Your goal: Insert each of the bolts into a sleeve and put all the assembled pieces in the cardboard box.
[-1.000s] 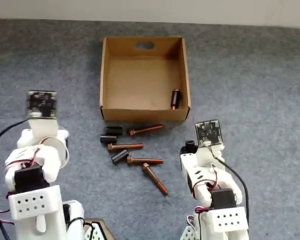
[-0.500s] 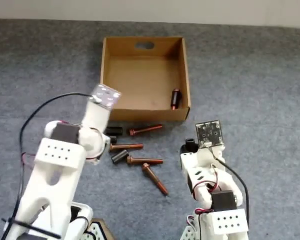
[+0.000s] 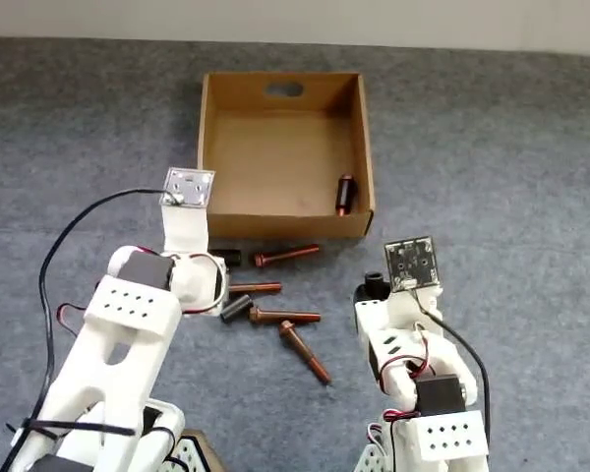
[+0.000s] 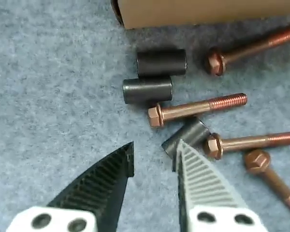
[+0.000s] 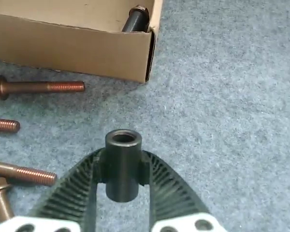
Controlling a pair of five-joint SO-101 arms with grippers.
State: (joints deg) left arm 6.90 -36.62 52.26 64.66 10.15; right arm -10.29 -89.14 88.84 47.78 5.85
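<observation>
Two white robot arms work over a grey, carpet-like tabletop (image 3: 492, 167), with an open brown cardboard box (image 3: 275, 147) at its far side. The left end effector (image 4: 154, 145) hangs released above a scatter of hardware just in front of the box. Its black ribbed finger (image 4: 106, 179) and white ribbed finger (image 4: 198, 179) are spread apart over bare tabletop.

The white fingertip sits just beside a short black cylindrical metal sleeve (image 4: 189, 135) lying at a slant. That slanted sleeve is next to the hexagonal head of a copper-coloured threaded bolt (image 4: 253, 142). Two more black sleeves lie side by side closer to the box, the nearer-box sleeve (image 4: 162, 63) and the second sleeve (image 4: 147, 90).

A middle bolt (image 4: 198, 107) rests just past the second sleeve. A far bolt (image 4: 258, 46) lies close to the box wall, and a fourth bolt (image 4: 270, 179) angles away on the side toward the other arm.

The right end effector (image 5: 122, 159) is clenched on an upright black sleeve (image 5: 122, 181) (its open bore faces up), held above the tabletop. It is near the box's front corner and apart from the loose bolts.

Inside the box, against the wall on that side, lies what appears to be one assembled piece (image 3: 345, 195), a dark sleeve with a copper bolt head at its end.
</observation>
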